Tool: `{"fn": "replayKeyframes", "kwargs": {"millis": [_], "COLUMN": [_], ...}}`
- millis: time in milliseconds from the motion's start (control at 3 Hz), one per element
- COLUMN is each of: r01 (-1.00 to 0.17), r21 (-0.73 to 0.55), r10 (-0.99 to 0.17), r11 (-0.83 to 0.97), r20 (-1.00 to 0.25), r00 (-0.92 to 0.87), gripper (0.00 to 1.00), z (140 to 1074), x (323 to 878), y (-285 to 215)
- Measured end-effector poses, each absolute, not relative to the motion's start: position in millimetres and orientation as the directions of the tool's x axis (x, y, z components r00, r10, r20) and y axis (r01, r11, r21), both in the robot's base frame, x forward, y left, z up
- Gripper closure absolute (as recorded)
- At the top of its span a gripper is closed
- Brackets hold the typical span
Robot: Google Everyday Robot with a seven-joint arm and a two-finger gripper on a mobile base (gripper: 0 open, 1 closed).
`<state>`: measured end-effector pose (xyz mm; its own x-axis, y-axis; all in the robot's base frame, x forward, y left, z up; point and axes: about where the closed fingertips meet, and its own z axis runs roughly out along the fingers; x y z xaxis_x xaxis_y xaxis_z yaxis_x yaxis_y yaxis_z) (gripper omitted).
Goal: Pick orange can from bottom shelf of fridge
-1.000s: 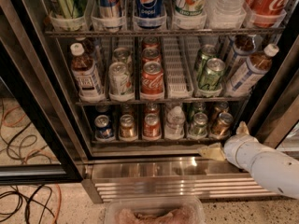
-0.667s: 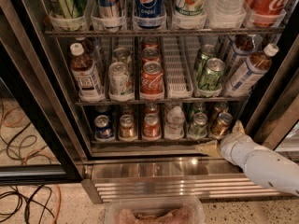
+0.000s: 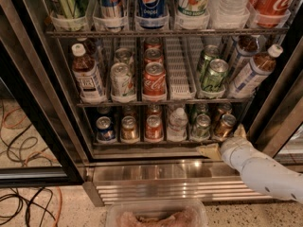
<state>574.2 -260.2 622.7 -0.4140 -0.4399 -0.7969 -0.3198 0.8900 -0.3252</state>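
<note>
The fridge (image 3: 57, 108) stands open, with dark wire racks of drinks. Its bottom shelf (image 3: 156, 143) holds a row: a blue can (image 3: 105, 129), an orange can (image 3: 129, 128), a red can (image 3: 154, 126), a clear bottle (image 3: 177, 124), a green can (image 3: 202, 126) and a second orange-amber can (image 3: 224, 125) at the far right. My gripper (image 3: 224, 141) is open at the shelf's front right corner, just below and in front of that far-right orange-amber can. One pale finger (image 3: 208, 151) lies on the shelf lip and the other is by the door frame. It holds nothing.
The rack above holds tea bottles (image 3: 87, 77), a Coca-Cola can (image 3: 154, 79) and green cans (image 3: 213, 74). A steel grille (image 3: 165, 186) runs under the door opening. Cables (image 3: 28, 197) lie on the floor at left. A clear tray (image 3: 156, 216) is at the bottom edge.
My gripper has shifted slightly left and down, closer to the right end of the bottom shelf. The cans have not moved.
</note>
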Motion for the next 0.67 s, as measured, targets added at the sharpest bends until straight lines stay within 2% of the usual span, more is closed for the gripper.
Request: {"fn": "replayKeyframes", "kwargs": {"millis": [667], "r01": [-0.328], "r21": [-0.352], "r10": [-0.456], "r11": [0.877], "r20": [-0.826], "r00": [-0.331], "gripper": [0.00], "z": [597.3], "x": [589.7], "y": [-260.4]}}
